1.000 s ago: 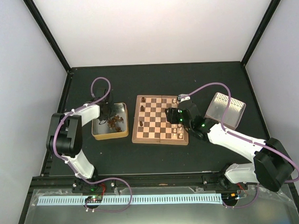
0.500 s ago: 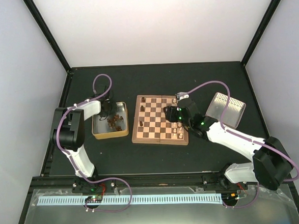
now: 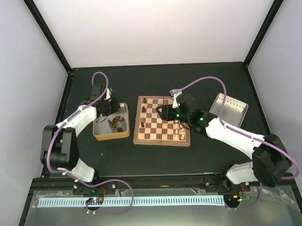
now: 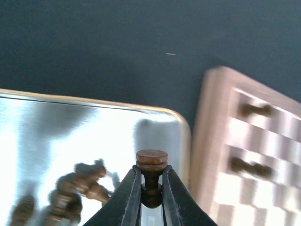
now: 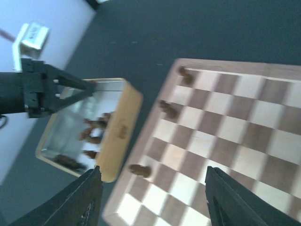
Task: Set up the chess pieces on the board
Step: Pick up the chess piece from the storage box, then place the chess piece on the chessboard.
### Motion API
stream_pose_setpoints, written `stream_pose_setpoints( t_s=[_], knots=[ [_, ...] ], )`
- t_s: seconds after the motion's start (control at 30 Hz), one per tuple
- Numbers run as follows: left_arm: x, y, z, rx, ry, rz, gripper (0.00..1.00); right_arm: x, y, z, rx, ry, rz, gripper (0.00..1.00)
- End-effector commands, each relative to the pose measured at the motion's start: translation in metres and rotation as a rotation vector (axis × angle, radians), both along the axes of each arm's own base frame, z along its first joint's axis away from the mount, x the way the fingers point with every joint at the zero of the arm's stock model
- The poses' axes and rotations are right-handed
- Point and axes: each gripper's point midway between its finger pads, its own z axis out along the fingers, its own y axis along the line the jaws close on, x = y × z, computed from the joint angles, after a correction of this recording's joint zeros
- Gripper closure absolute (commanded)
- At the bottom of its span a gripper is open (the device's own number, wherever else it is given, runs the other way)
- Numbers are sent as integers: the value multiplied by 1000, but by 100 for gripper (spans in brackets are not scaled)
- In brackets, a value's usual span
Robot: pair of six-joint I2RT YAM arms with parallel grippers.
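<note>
The left gripper was pinched tight on a single dark brown chessman with a ball-shaped head; its two fingers pressed on the narrow stem just under the collar, and the piece stood upright between them. It was held over the shiny floor of the yellowish tin, near the tin corner that faced the chessboard. To its left a heap of loose dark chessmen lay in the tin, too blurred in the left wrist view to tell their kinds; whether the held piece touched the tin floor could not be told.

The right gripper hung over the board with its jaws spread wide, light and dark checks and a dark chessman showing between them. Three standing dark chessmen were spaced down the board's left column, the side nearest the tin. A few pale cream pieces stood along the opposite edge, close under the right arm.

From above, the tin sat just beside the board on its left, their sides near but apart; a silvery perforated tray lay to the right of the board, partly crossed by the right arm; all of it rested on the black table.
</note>
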Motion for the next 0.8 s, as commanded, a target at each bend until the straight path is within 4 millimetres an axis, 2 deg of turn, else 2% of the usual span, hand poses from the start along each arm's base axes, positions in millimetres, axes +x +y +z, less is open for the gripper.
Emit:
stream_pose_setpoints(
  t_s=[0.0,0.1,0.23,0.37,0.5,0.77],
  knots=[
    [-20,-67,58,-225,-154,-275,98,-12,37,37,109,2,244,38],
    [-37,-111,91,-342,-265,-495,98,-15,46,47,182,87,316,36],
    [-58,-150,125,-375,-429,-690,99,-13,43,53,282,188,349,31],
    [-83,-180,141,-361,-523,-830,98,-12,36,62,275,168,336,29],
    [-102,-193,154,-349,-638,-904,98,-14,30,57,232,200,319,34],
    [-112,-203,156,-316,-705,-960,98,-28,35,51,295,276,354,58]
  ],
)
